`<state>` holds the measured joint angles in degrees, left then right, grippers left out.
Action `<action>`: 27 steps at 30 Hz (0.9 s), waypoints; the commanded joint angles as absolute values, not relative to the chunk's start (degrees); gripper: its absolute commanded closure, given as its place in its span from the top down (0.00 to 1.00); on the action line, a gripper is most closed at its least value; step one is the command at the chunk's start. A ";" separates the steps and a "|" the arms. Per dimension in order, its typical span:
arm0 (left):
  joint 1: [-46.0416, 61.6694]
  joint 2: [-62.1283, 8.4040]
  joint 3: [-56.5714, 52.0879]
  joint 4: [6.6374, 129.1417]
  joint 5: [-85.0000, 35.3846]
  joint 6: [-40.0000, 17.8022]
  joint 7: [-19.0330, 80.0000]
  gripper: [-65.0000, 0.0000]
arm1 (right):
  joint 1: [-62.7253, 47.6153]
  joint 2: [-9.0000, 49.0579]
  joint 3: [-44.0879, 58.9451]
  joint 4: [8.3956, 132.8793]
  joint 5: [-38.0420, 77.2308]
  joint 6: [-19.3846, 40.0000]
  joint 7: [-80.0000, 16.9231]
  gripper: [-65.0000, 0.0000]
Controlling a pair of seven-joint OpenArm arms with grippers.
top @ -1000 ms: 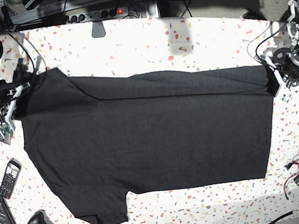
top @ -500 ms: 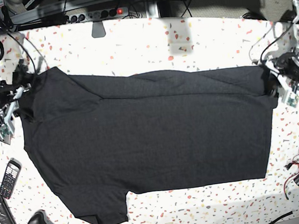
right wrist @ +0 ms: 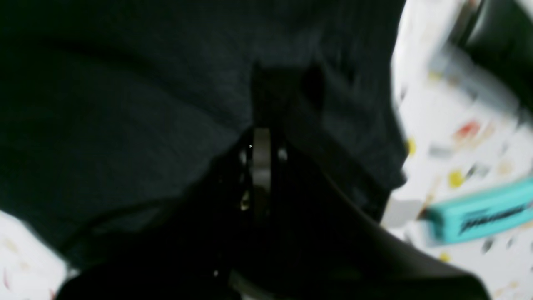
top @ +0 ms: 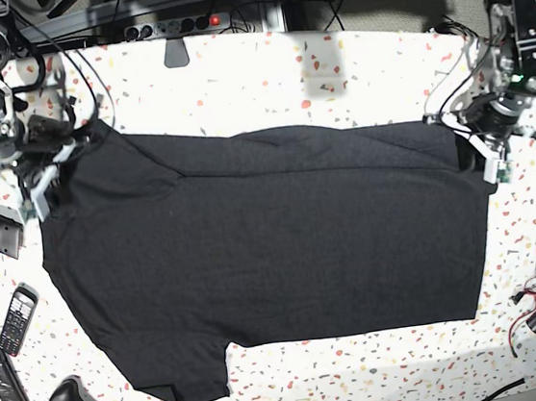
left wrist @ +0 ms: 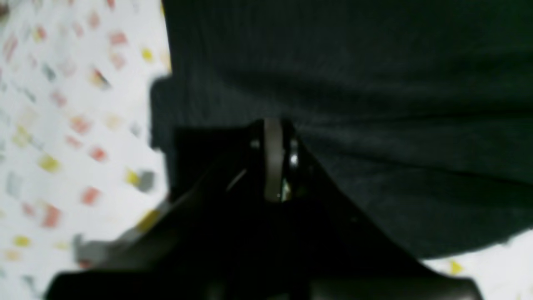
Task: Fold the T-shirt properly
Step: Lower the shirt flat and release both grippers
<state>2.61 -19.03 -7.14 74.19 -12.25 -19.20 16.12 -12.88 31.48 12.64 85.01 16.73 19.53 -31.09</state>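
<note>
Both pincers, left (top: 472,150) and right (top: 51,167), are clamped on the T-shirt's (top: 264,249) far corners, evidently to pull that edge across the worktop (top: 263,75).

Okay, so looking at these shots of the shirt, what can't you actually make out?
- Any print on the T-shirt: base view shows only a plain black side; the underside is hidden.
- Left gripper jaws: the left wrist view is blurred and dark, black against black cloth.
- Right gripper jaws: same blur in the right wrist view.
- Teal marker: lettering smeared, cut off by the right edge.
- Phone keys: too small in the base view.
</note>
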 commanded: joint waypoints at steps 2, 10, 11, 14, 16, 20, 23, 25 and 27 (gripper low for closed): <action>0.91 -18.81 -7.46 71.92 -12.71 -19.09 15.40 0.00 | -12.38 32.53 13.17 82.48 16.49 19.31 -30.68 0.00; 7.51 -19.22 -7.46 73.97 -12.69 -22.48 19.49 0.00 | -18.74 33.01 13.32 84.16 13.21 19.55 -30.94 0.00; 8.99 -19.27 -7.49 75.02 -12.69 -22.50 19.46 0.00 | -19.92 32.99 13.72 85.17 13.28 19.53 -30.87 0.00; 13.04 -19.25 -7.57 78.54 -12.45 -22.48 19.51 0.00 | -23.31 32.97 15.40 88.20 13.26 19.53 -30.89 0.00; 15.44 -19.27 -7.62 81.21 -11.86 -22.48 19.55 0.00 | -25.56 32.86 17.43 89.91 13.23 19.55 -30.92 0.00; 19.57 -19.22 -9.93 86.63 -12.01 -22.48 20.69 0.00 | -30.09 32.86 23.33 91.77 13.26 19.73 -31.07 0.00; 22.09 -19.25 -12.80 89.82 -12.08 -22.57 21.85 0.00 | -33.08 32.86 27.64 91.83 14.15 23.31 -31.03 0.00; 23.53 -19.25 -14.28 91.37 -12.10 -23.73 21.91 0.00 | -34.33 32.86 29.61 91.83 15.40 24.91 -31.03 0.00; 24.60 -19.25 -15.05 92.55 -12.10 -24.73 21.89 0.00 | -34.48 32.86 30.79 91.83 16.56 25.32 -31.09 0.00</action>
